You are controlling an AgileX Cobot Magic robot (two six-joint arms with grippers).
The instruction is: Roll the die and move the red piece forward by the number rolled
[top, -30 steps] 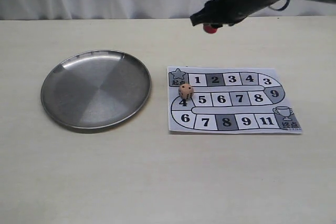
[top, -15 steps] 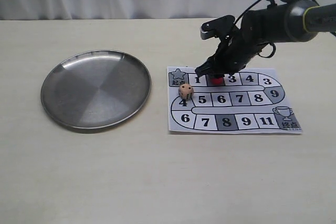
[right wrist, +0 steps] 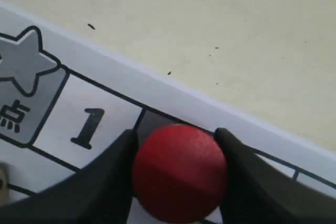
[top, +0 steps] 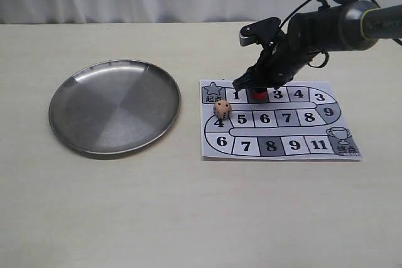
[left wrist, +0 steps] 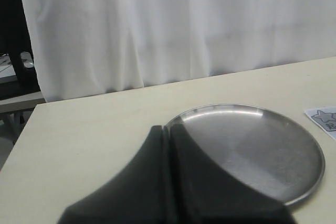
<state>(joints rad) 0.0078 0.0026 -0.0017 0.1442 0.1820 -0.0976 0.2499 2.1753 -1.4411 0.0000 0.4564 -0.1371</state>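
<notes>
Plate [top: 114, 108] lies left of board [top: 286, 131]; die [top: 222, 108] on board, perhaps over square 4.

A pale cream counter [top: 188, 218] is shown. Two things are laid flat directly on it: a round metal plate [top: 113, 108] on the left of the exterior view and, just beside its rim but not touching it, a printed paper game board [top: 279, 119] marked with numbered squares.
</notes>
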